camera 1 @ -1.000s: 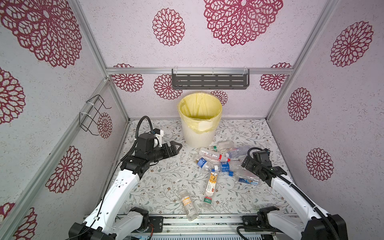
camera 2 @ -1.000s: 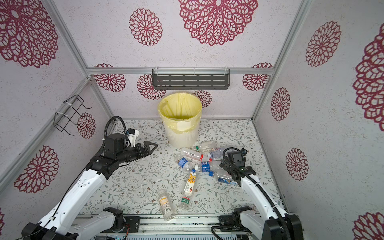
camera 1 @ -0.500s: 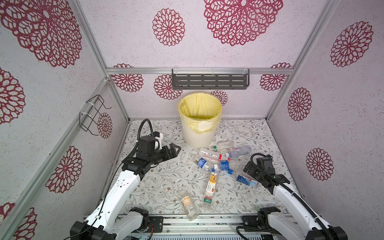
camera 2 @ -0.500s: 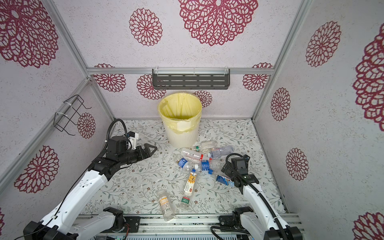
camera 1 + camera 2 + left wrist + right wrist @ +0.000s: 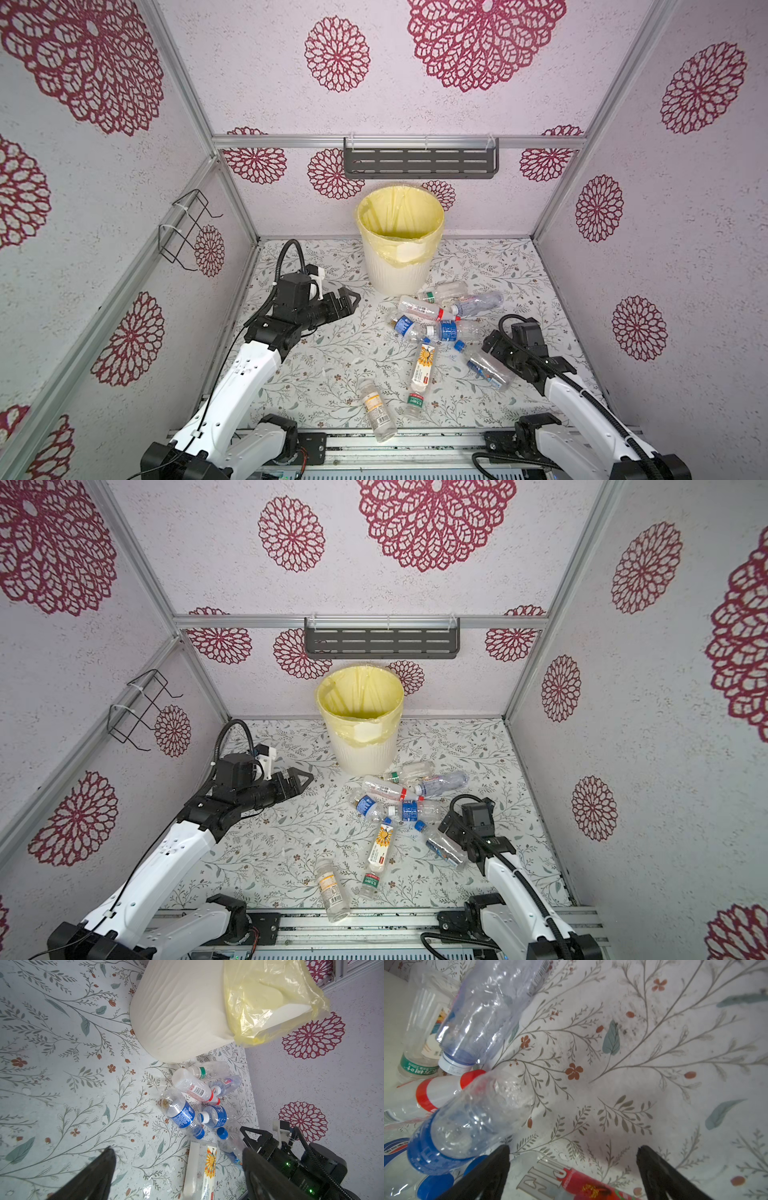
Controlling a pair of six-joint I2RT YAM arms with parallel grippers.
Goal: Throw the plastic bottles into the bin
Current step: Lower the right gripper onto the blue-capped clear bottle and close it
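Note:
Several plastic bottles lie on the floral floor in both top views, most in a heap (image 5: 432,320) (image 5: 390,800) right of the bin (image 5: 397,270) (image 5: 361,752). The bin is cream-white and ribbed, with a pale yellow bag liner. An orange-labelled bottle (image 5: 424,365) and a clear one (image 5: 376,409) lie nearer the front. My left gripper (image 5: 351,301) (image 5: 178,1151) hangs open and empty, left of the heap. My right gripper (image 5: 492,351) (image 5: 573,1149) stands open, low over a clear blue-capped bottle (image 5: 484,368) with a red label (image 5: 583,1184), its fingers either side of it.
A grey slotted shelf (image 5: 419,162) hangs on the back wall above the bin. A black wire rack (image 5: 187,228) is fixed to the left wall. Walls close in three sides, and a metal rail (image 5: 415,444) runs along the front.
My right gripper has drawn back toward the front, and the blue-capped bottle has shifted that way too. My left gripper has dropped and pulled back slightly. Both stay open.

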